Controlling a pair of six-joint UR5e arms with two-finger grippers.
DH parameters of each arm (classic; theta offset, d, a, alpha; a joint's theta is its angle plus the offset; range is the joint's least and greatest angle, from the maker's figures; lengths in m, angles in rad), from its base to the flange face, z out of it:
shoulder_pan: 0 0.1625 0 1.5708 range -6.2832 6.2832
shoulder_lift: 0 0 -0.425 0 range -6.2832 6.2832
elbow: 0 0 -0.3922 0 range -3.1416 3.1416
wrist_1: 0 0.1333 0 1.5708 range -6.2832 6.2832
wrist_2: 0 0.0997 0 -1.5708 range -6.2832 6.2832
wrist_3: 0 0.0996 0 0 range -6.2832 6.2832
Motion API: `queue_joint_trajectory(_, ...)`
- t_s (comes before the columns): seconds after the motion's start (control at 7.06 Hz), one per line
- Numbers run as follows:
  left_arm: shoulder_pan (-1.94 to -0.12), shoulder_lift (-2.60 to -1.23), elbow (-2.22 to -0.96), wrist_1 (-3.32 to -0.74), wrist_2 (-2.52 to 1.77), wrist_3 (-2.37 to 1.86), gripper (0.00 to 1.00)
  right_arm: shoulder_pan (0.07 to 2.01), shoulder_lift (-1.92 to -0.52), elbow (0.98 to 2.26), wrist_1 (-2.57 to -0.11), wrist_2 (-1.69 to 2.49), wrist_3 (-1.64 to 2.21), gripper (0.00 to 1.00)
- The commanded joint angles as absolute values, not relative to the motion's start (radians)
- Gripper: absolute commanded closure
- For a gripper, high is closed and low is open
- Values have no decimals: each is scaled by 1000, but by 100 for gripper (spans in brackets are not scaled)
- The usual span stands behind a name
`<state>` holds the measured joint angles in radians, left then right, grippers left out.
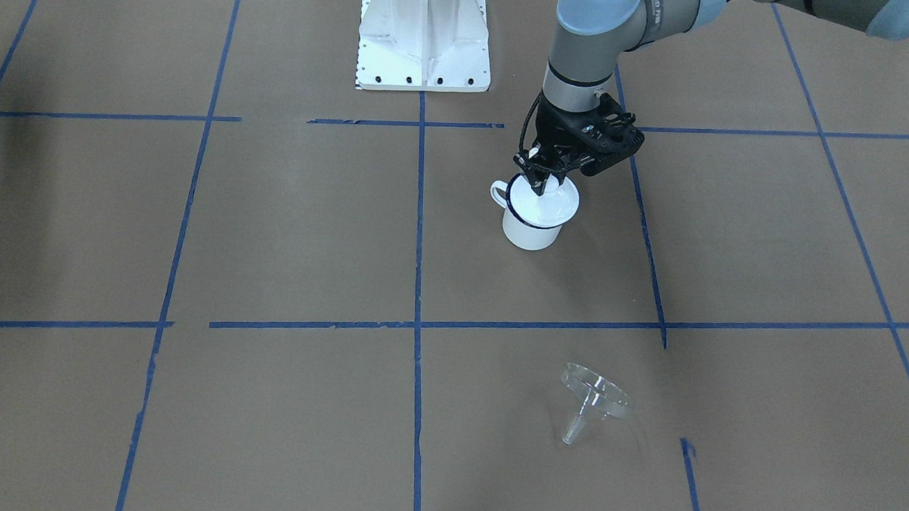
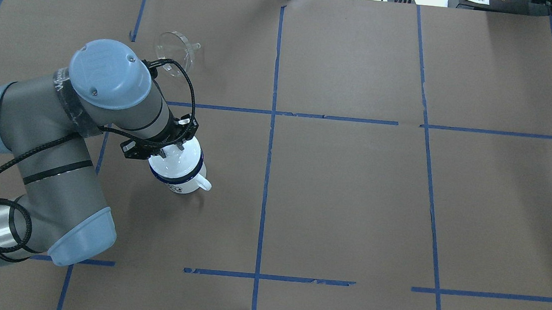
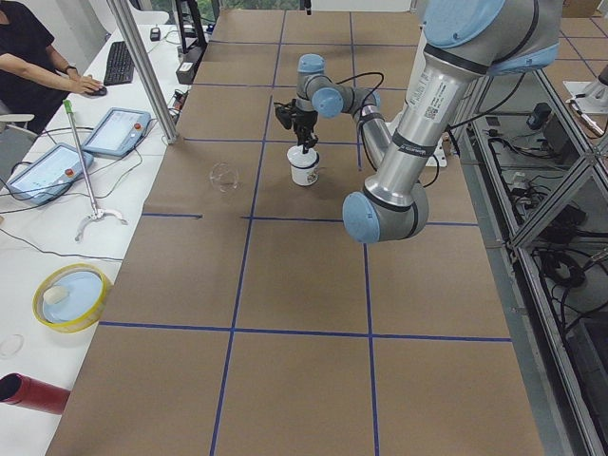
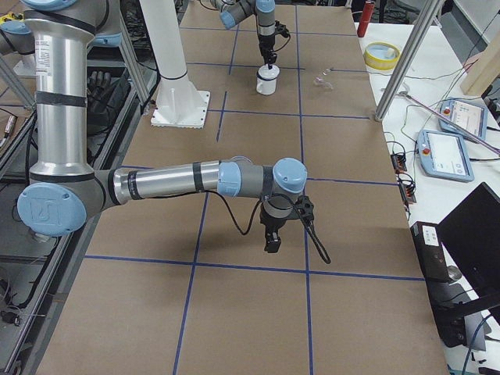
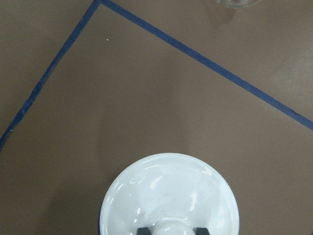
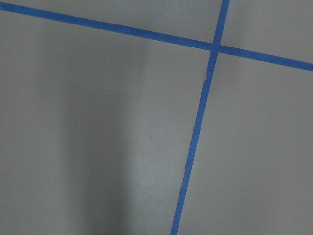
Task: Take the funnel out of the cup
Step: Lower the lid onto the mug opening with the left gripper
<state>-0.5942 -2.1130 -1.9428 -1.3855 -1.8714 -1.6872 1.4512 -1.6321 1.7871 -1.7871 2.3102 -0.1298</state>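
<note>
The clear funnel lies on its side on the brown table, apart from the cup; it also shows in the overhead view. The cup, a white mug with a dark blue rim, stands upright. A white domed lid sits tilted at its mouth. My left gripper is shut on the lid's knob; the left wrist view shows the lid with the knob between the fingers. My right gripper hangs over bare table far from the cup, and I cannot tell if it is open.
The white robot base stands behind the cup. A yellow bowl and a red can sit off the table's far edge by the operators' desk. Blue tape lines cross the table.
</note>
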Motion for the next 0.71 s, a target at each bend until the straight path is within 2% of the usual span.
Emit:
queue_joint_trajectory(0.0, -594, -2112, -1945, -1384, -1871, -1689, 96, 1451, -1632, 1787, -1787, 2310, -129, 0)
queue_joint_trajectory(0.14, -594, -2112, -1945, -1382, -1871, -1689, 58, 1451, -1632, 1787, -1787, 2310, -129, 0)
queue_joint_trajectory(0.28, -592, -2108, -1945, -1382, -1871, -1689, 1, 1451, -1632, 1787, -1787, 2310, -130, 0)
queue_joint_trajectory(0.57, -594, -2106, -1951, -1381, -1873, -1689, 0, 1451, -1632, 1787, -1787, 2310, -129, 0)
